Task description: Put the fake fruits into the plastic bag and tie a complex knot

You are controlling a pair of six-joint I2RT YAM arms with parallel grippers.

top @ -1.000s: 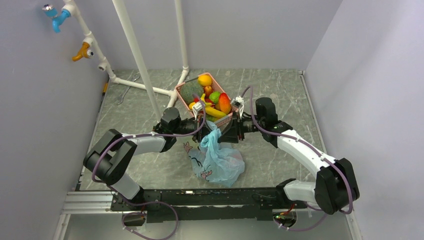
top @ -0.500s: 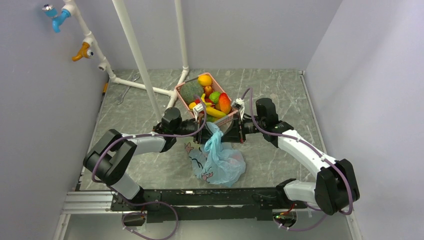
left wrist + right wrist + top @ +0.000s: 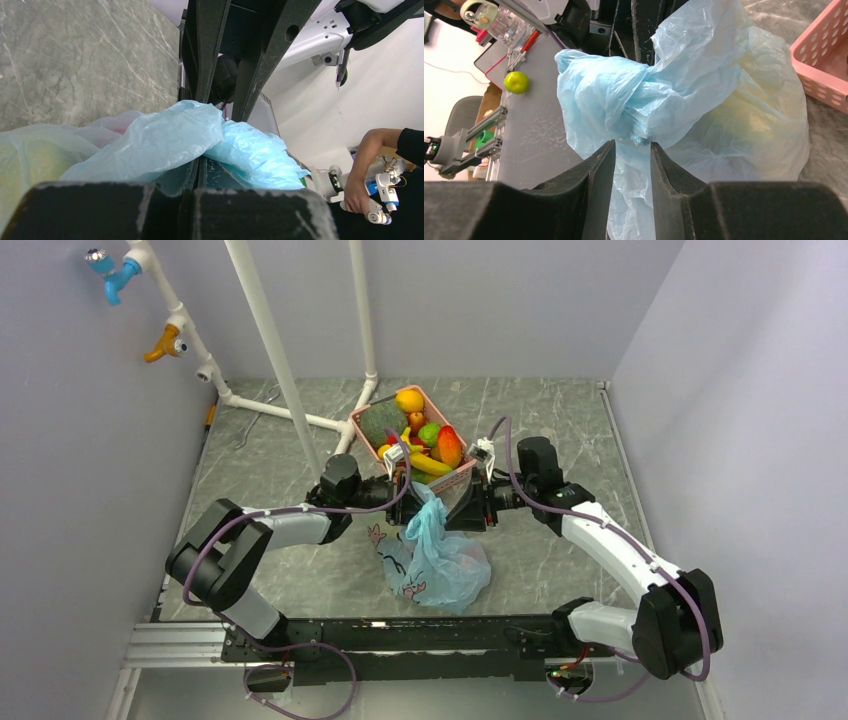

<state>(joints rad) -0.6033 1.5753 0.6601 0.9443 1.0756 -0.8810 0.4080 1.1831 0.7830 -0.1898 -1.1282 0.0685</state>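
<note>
Bag film hides the left gripper's (image 3: 197,167) fingers (image 3: 192,172) where they meet.

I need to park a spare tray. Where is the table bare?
Bare marble lies right of the plastic bag, toward the right wall, and left of it beyond the left arm. Crowded: the middle, where both arms meet the bag, pink basket and white pipes.

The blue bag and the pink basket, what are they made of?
The blue bag looks like thin, see-through plastic film: it crumples into soft wrinkles, and something yellowish shows through it. The pink basket looks like hard, smooth plastic: its wall stays stiff and has neat rows of little holes.
</note>
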